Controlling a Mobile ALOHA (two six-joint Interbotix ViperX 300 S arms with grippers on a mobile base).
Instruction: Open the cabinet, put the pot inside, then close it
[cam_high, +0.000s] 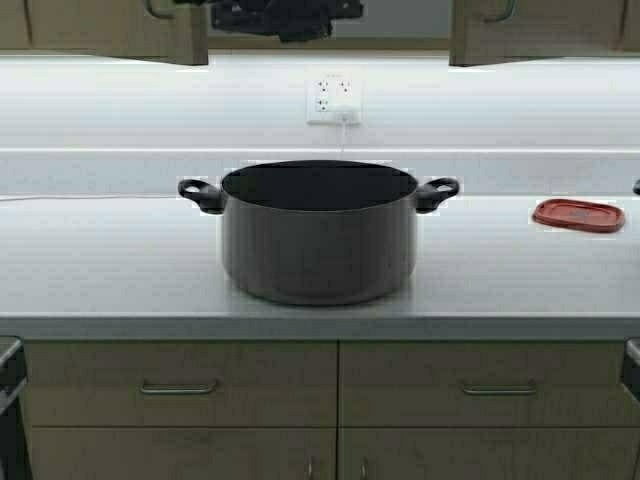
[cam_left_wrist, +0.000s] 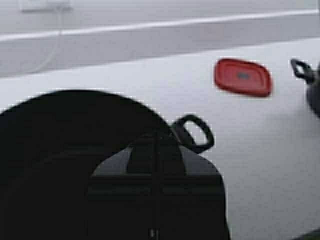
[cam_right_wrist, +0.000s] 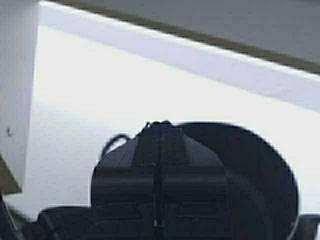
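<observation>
The large grey pot (cam_high: 318, 232) stands upright in the middle of the white counter, with black loop handles on both sides and no lid. The cabinet (cam_high: 110, 30) is overhead. Its two tan doors stand apart, leaving a grey gap between them. Both grippers are up in that gap, above the pot and clear of it. My left gripper (cam_left_wrist: 156, 137) is shut and empty, with the pot (cam_left_wrist: 65, 150) below it. My right gripper (cam_right_wrist: 160, 124) is shut and empty, with the pot (cam_right_wrist: 250, 170) below it and a pale door panel (cam_right_wrist: 17, 90) beside it.
A red flat lid (cam_high: 578, 214) lies on the counter to the right. A smaller dark pot (cam_left_wrist: 312, 85) stands beyond it at the edge. A wall socket (cam_high: 333, 99) with a cord is behind the pot. Tan drawers (cam_high: 180, 385) run below the counter.
</observation>
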